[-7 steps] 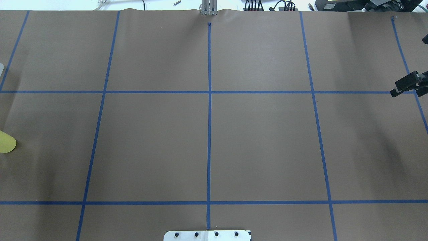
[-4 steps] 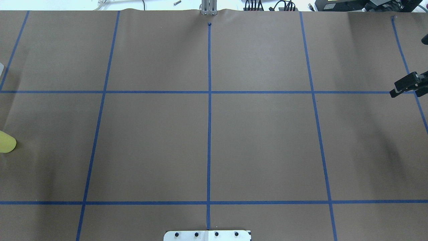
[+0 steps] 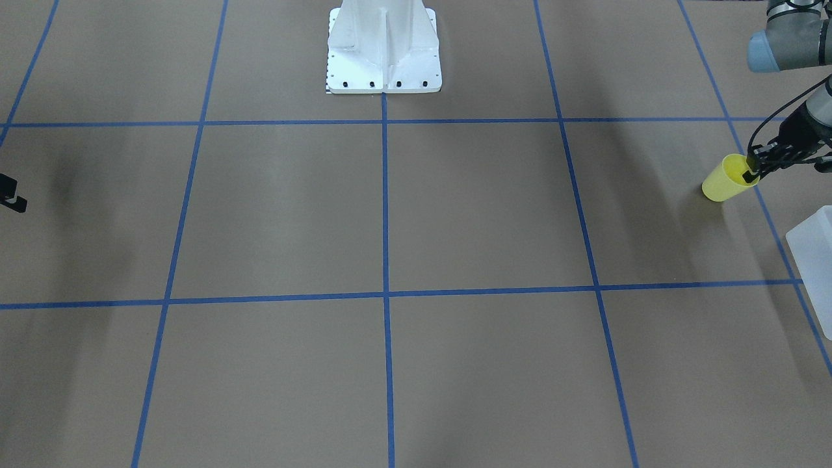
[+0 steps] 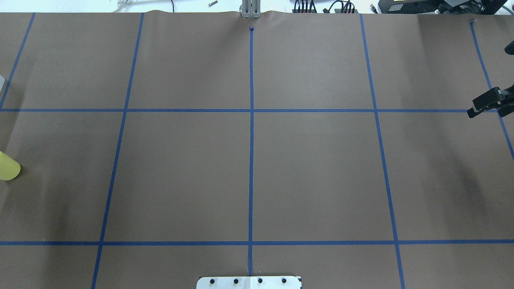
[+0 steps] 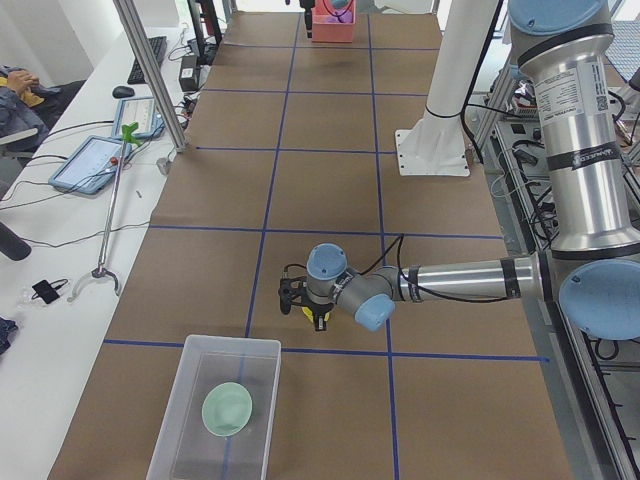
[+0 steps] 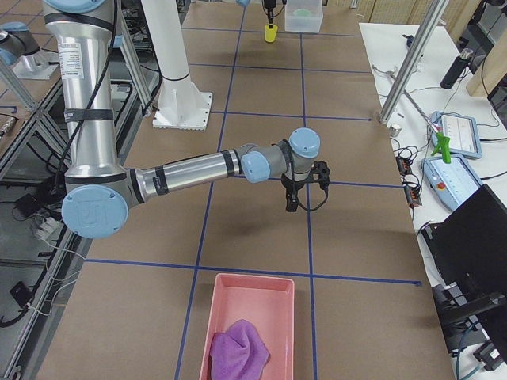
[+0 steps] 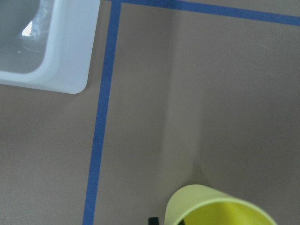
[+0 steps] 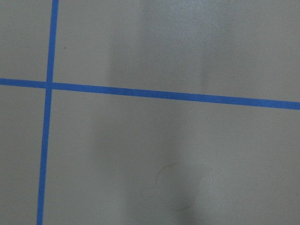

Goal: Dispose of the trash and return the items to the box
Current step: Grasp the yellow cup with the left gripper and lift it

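A yellow cup [image 3: 727, 180] stands at the table's left end, its mouth toward my left gripper [image 3: 752, 173], which is shut on the cup's rim with one finger inside. The cup also shows at the left edge of the overhead view [image 4: 8, 167] and at the bottom of the left wrist view [image 7: 213, 208]. A clear plastic box [image 3: 812, 250] stands close beside it and holds a green bowl [image 5: 227, 408]. My right gripper [image 4: 480, 105] hovers open and empty over the table's right end.
A pink bin [image 6: 230, 294] with a purple cloth [image 6: 239, 348] stands at the table's right end, nearer than the right gripper. The white robot base [image 3: 383, 52] is at the middle of my side. Blue tape lines grid the brown table.
The left gripper has closed on the yellow cup, which sits a bit higher in the overhead view. The right gripper has crept slightly toward the table's middle.
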Controlling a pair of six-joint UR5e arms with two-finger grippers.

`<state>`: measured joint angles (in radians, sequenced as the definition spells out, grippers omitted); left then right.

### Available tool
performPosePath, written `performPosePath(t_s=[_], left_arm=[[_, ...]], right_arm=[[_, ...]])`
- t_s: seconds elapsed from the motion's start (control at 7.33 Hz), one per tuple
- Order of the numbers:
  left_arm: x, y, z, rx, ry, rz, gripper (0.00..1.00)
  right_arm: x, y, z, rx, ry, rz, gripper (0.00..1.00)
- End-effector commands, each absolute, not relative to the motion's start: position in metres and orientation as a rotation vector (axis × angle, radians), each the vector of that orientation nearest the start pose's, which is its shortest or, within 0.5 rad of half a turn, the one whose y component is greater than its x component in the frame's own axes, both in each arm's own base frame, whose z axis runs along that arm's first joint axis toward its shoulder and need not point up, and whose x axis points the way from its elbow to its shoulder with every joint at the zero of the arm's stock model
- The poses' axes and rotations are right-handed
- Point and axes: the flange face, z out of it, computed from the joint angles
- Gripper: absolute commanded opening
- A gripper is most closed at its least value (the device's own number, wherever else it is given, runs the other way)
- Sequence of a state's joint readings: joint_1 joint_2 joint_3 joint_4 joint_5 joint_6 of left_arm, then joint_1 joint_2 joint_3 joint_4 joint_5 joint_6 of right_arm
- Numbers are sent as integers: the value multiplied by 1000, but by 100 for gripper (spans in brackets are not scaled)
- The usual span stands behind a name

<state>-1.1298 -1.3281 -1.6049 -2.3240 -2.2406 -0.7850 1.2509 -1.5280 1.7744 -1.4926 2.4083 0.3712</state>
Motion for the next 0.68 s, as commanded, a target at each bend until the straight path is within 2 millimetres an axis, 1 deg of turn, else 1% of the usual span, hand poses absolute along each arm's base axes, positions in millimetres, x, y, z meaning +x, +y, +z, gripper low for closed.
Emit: performPosePath(t_s=[0.0,0.14,0.27,0.41,0.55], left_arm=[[113,-401,662,42,871,-125,0],[118,-396,651,-15,961,-82,0],[93,-402,634,-6,1026,-111,0],[79,-414,623,23,1052,-132,0],[73,-422,615,62,1057,-114,0]], right_arm=[[-106,-506,524,4,-883,-88,100],[-106,-507,525,3,-881,-87,100],[-106,-507,525,4,-882,-87,100],[-106,-507,524,6,-882,-88,100],[-106,-507,523,7,-883,-89,100]])
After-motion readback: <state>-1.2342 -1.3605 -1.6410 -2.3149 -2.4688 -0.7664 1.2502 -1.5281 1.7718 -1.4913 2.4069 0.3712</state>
